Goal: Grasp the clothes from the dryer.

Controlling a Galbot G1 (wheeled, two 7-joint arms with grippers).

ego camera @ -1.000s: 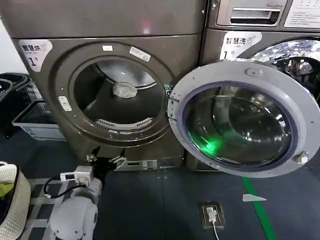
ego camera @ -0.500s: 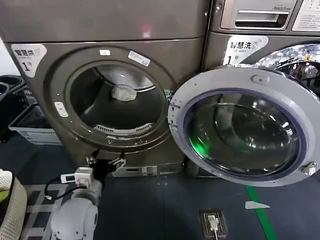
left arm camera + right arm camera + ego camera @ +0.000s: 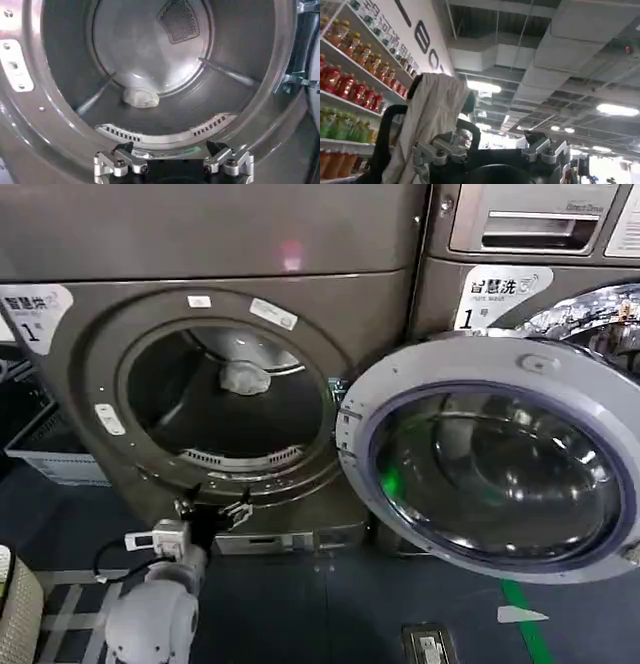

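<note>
The dryer (image 3: 330, 314) stands straight ahead, with its grey-rimmed glass door (image 3: 490, 459) swung open to the right. A small pale bundle of clothes (image 3: 243, 377) lies at the back of the drum; the left wrist view shows the clothes (image 3: 141, 97) on the drum floor. My left gripper (image 3: 212, 509) hangs open just below the porthole's lower rim, short of the drum. In its own view the left gripper (image 3: 170, 150) has nothing between its fingers. My right gripper (image 3: 492, 142) points up at the ceiling, open and empty.
A like machine with crinkled foil (image 3: 590, 314) stands to the right, partly behind the open door. A grey basket (image 3: 50, 454) sits on the floor at the left. A green floor line (image 3: 525, 624) runs at the lower right. Beige fabric (image 3: 432, 115) hangs beside the right gripper.
The dryer has grown larger and slid left in the head view, and the door fills more of the right. The left gripper stays under the porthole rim.
</note>
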